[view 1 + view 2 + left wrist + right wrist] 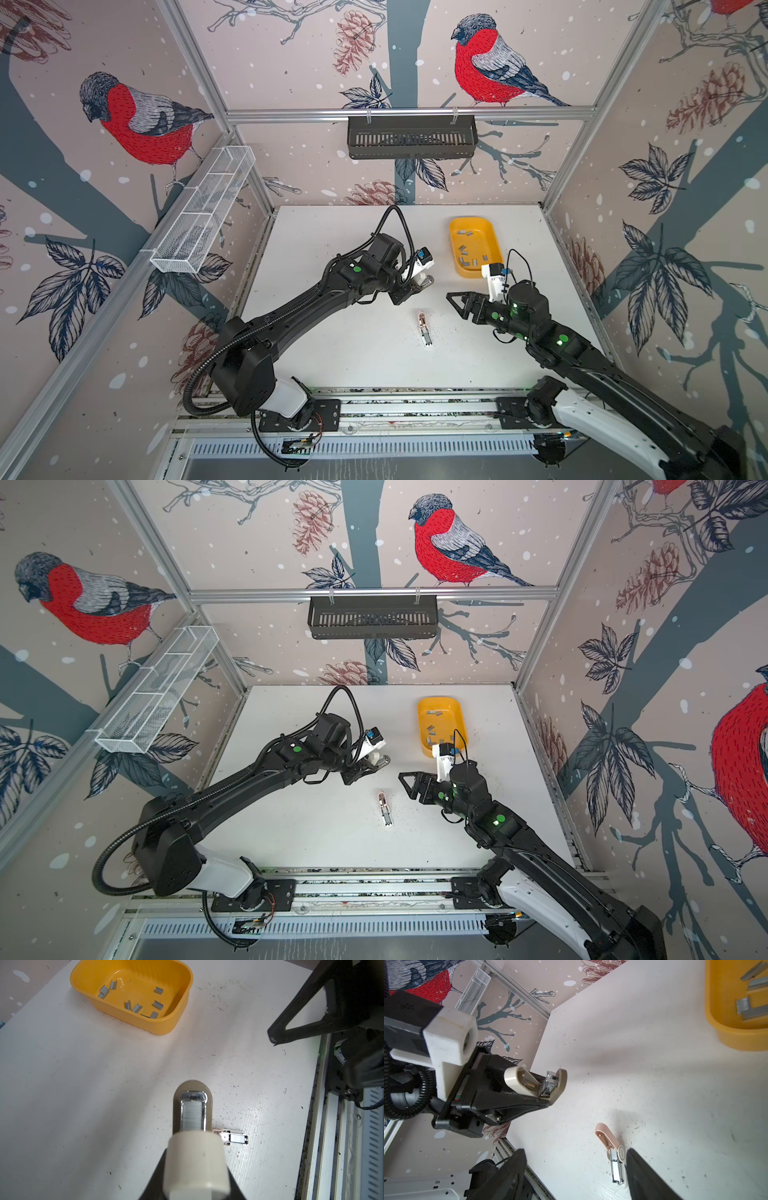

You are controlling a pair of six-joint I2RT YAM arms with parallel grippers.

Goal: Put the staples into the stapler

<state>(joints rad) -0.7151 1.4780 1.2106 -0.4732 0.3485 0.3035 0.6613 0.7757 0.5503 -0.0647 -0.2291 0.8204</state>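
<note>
My left gripper (419,286) is shut on a small beige stapler (192,1103) and holds it above the table, lid swung open. A grey strip of staples (192,1114) lies in its metal channel. The right wrist view shows this stapler (560,1084) from the side, gripped between the black fingers. A second, pink-and-white stapler (424,330) lies open on the table between the arms. My right gripper (577,1176) hangs open and empty just right of it, fingers (645,1176) wide apart. Several loose staples (137,1007) lie in the yellow tray (452,245).
The yellow tray (166,1026) sits at the back right of the white table. A black basket (411,137) hangs on the back wall and a white wire basket (203,208) on the left wall. Single stray staples (284,1052) dot the table near the front rail (374,407).
</note>
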